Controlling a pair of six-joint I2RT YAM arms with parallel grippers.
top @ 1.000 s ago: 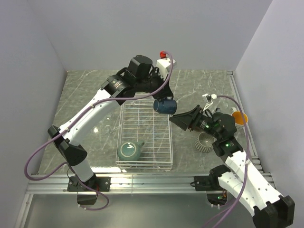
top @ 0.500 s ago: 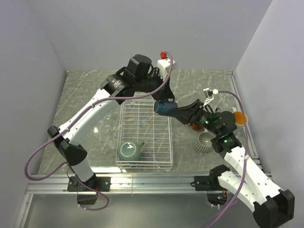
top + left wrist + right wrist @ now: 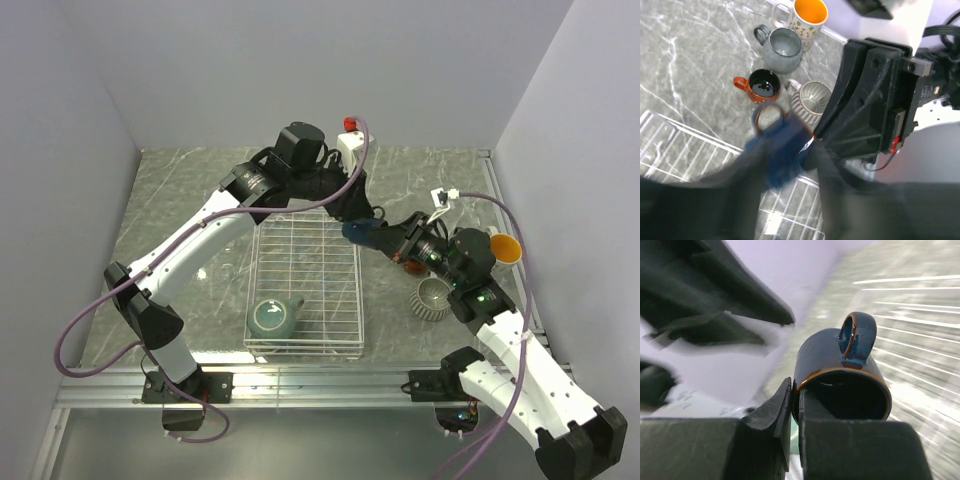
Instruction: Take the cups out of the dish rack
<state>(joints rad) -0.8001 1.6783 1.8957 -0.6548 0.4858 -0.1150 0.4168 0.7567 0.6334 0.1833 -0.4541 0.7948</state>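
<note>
A: Start big: where is the rack?

B: The dish rack (image 3: 310, 268) sits in the middle of the marbled table (image 3: 190, 210); a teal mug (image 3: 272, 316) stands in its near left part.

A: And the arms?

B: They meet over the rack's far right corner; the right gripper (image 3: 795, 400) pinches the wall of the blue cup (image 3: 840, 375), one finger inside, one outside; the left gripper (image 3: 360, 220) is right by that cup, partly open.

A: The rest?

B: On the table right of the rack: a grey mug (image 3: 782, 47); a white mug (image 3: 809, 15), orange inside; a ribbed cup (image 3: 812, 100); a red-brown mug (image 3: 762, 85).
</note>
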